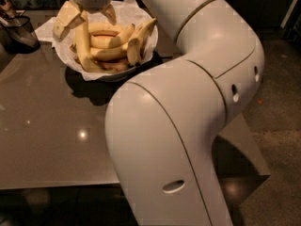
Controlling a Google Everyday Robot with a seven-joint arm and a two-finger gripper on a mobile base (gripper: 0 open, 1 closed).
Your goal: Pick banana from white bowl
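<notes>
The banana (83, 46) you're after is the long, pale yellow one on the left of the pile. It lies lengthwise toward the camera, with its far end lifted up to the claw and its near end down by the rim. It sits in the white bowl (123, 74), which is wide, deep and lined with crumpled white paper (129, 11). The other bananas (115, 41) lie heaped just beside it, yellow with brownish tips and a few dull patches, and some of them lean against the right wall.

The claw (87, 25) hangs right over the bowl with its fingers (66, 21) splayed apart. They are released rather than clenched, and the banana's far end sits between them. You can't tell whether the left finger touches the peel.

The bowl stands at the far left part of the glossy grey-brown surface (51, 140). The bulky white arm (188, 107) fills the right foreground and bends up and back to the claw. A dark mesh basket (19, 32) stands at the far left edge, apart from the bowl.
</notes>
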